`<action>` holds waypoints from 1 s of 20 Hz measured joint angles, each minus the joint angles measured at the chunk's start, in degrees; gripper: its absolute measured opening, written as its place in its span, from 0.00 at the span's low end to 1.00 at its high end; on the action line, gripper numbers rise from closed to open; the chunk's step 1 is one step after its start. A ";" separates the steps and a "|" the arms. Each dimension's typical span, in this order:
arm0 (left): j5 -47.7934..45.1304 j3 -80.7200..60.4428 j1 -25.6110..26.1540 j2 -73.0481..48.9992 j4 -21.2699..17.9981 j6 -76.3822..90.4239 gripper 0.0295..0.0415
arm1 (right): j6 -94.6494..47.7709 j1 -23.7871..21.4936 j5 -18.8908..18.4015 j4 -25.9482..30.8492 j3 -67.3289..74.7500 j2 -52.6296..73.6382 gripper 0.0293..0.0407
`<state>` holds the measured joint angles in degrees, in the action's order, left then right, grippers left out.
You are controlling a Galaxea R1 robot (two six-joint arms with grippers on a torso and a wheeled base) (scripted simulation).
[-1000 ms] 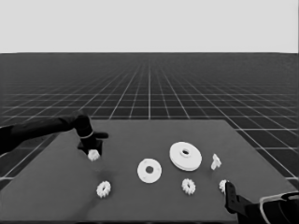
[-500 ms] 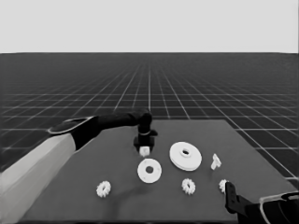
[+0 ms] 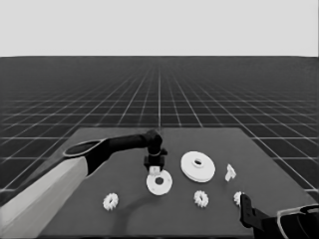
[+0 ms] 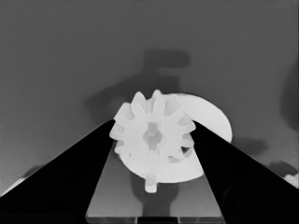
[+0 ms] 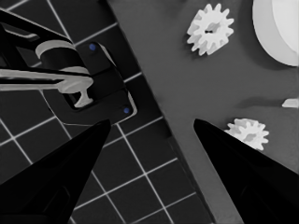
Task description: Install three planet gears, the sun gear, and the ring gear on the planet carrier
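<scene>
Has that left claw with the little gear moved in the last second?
Yes. The left gripper, shut on a gear, has swung rightward from the table's left end and now hangs just above the smaller round part.

The left gripper (image 4: 153, 140) has its two long, pointed black fingers (image 4: 70, 182) closed against opposite sides of a small white toothed gear (image 4: 152, 133) with a hole through its middle. Directly behind that gear lies the smaller white round part (image 4: 210, 116), flat on the dark table (image 4: 70, 56) and largely covered by the gear. Soft shadows of the arm fall on the table beyond both parts.
</scene>
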<state>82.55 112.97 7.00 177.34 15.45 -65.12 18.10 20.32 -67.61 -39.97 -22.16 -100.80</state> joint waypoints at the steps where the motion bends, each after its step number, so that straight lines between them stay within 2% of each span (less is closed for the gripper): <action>1: -0.01 0.02 0.01 0.01 0.01 0.01 0.41 | 0.00 0.00 0.00 0.00 0.00 0.00 0.81; 2: -0.02 0.03 0.02 0.01 0.02 0.02 0.64 | 0.00 0.00 0.00 0.00 0.00 0.00 0.81; 3: -0.03 0.04 0.02 0.01 0.02 0.02 0.71 | 0.00 0.00 0.00 0.00 0.00 0.00 0.81; 4: -0.03 0.04 0.02 0.01 0.03 0.02 0.74 | 0.00 0.00 0.00 0.00 0.00 0.00 0.81; 10: -0.03 0.05 0.02 0.02 0.03 0.02 0.75 | 0.00 0.00 0.00 0.00 0.00 0.00 0.81; 13: 3.49 -6.26 -6.48 -2.06 -5.50 -3.46 0.75 | 0.00 0.00 0.00 0.00 0.00 0.00 0.81; 20: 4.10 -6.81 -8.17 -2.20 -7.14 -3.76 0.75 | 0.00 0.00 0.00 0.00 0.00 0.00 0.81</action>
<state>86.65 106.16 -1.17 175.14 8.31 -68.88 18.10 20.32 -67.61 -39.97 -22.16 -100.80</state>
